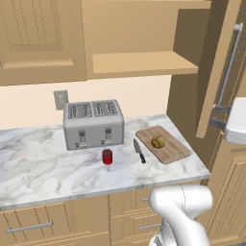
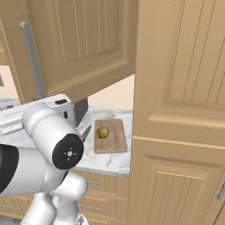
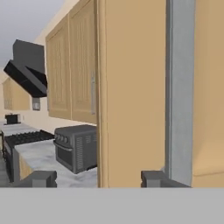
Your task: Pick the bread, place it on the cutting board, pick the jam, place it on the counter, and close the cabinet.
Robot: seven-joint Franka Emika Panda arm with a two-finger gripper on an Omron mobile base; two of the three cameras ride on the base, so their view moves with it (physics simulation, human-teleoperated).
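The bread [image 1: 158, 142] [image 2: 102, 132] lies on the cutting board [image 1: 173, 150] [image 2: 112, 143] at the counter's [image 1: 43, 163] right end. The red jam [image 1: 107, 156] stands on the marble in front of the toaster. The cabinet door [image 1: 216, 62] [image 2: 79, 48] [image 3: 131, 87] is swung out, showing a bare shelf [image 1: 139, 62]. My gripper [image 1: 216, 116] [image 3: 98, 179] is open at the door's lower edge, just below the grey bar handle [image 1: 228, 62] [image 2: 33, 57] [image 3: 179, 87]. Between its fingertips [image 3: 39, 178] it holds nothing; the door's edge stands right ahead.
A silver toaster [image 1: 93, 124] [image 3: 76, 146] stands at the back of the counter, with a black-handled knife [image 1: 139, 150] left of the board. A tall wooden cabinet [image 2: 184, 110] closes off the right. The hand view shows a stove [image 3: 22, 138] and range hood [image 3: 28, 70] far off.
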